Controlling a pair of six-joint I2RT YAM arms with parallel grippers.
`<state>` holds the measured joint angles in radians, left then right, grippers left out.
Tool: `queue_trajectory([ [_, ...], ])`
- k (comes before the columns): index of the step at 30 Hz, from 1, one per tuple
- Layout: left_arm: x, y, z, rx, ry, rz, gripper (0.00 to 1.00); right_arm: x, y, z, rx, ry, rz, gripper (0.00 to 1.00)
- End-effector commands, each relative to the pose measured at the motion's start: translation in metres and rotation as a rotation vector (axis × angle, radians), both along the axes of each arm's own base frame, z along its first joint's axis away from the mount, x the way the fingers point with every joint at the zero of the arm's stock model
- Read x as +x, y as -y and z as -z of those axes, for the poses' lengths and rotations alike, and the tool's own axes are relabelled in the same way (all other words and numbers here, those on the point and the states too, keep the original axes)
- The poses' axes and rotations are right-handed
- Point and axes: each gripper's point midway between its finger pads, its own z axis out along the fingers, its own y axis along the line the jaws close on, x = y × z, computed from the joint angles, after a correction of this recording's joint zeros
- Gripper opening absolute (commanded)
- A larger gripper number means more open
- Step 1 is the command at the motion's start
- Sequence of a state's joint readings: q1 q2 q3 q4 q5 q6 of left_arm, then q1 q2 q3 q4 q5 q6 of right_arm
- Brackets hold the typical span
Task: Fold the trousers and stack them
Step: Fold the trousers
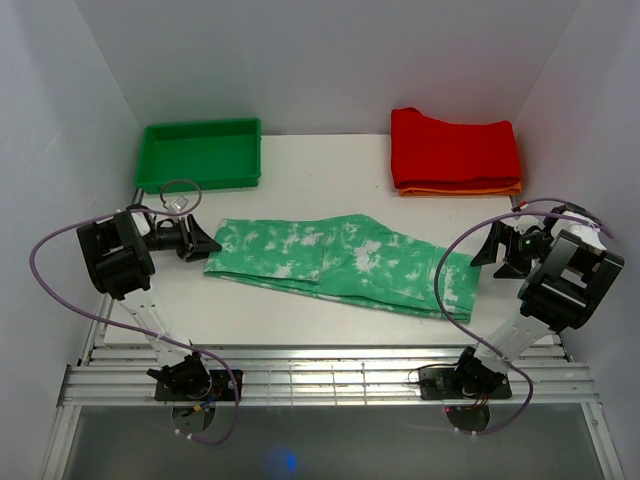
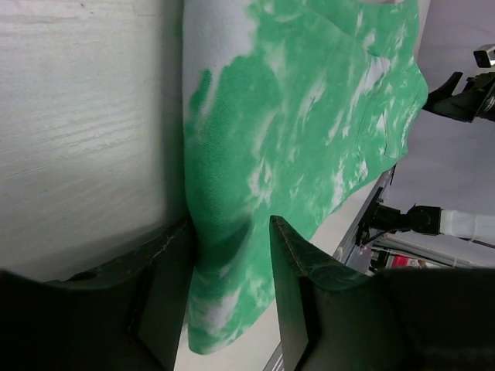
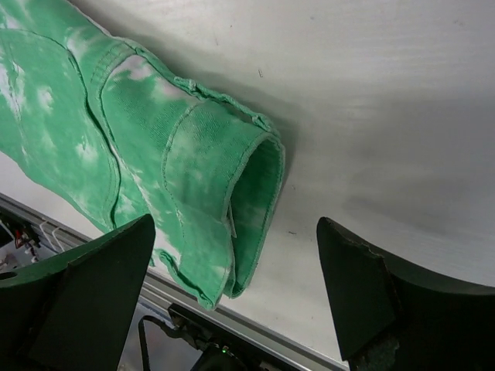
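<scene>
The trousers (image 1: 340, 262) are lying stretched across the table (image 1: 320, 180), between both arms. The left gripper (image 1: 205, 243) is straddling the cloth's left end, fingers parted. The right gripper (image 1: 483, 250) is hovering by the right end, spread wide.

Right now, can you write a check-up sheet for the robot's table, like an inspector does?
Surface: white table, no spills seen.
Job's things: mint tie-dye trousers lie stretched across the middle, not yet stacked.
Clutter: green tray back left; folded red garment on an orange one back right.
Grippers: left claw open, straddling the trousers' left end; right claw open, near the other end, not touching.
Cables: purple cables loop from both arms; the right loop crosses the trousers' end in the top view.
Surroundings: white walls; metal rails at the near edge.
</scene>
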<state>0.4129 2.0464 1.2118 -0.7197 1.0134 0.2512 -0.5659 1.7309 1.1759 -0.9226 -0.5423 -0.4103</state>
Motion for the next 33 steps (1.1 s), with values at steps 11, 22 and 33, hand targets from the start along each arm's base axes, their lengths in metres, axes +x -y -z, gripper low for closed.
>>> queue_trajectory([
  [11,0.018,-0.029,-0.021,0.113,0.047,-0.124,0.00,-0.011,-0.021,0.017,0.126,-0.047,-0.023,0.90],
  [22,0.040,-0.064,-0.132,0.240,0.256,-0.190,0.00,-0.009,-0.048,0.019,0.272,-0.039,-0.018,0.90],
  [33,0.042,0.014,-0.217,0.376,0.398,-0.167,0.00,-0.002,-0.116,0.027,0.367,-0.064,-0.083,0.91],
])
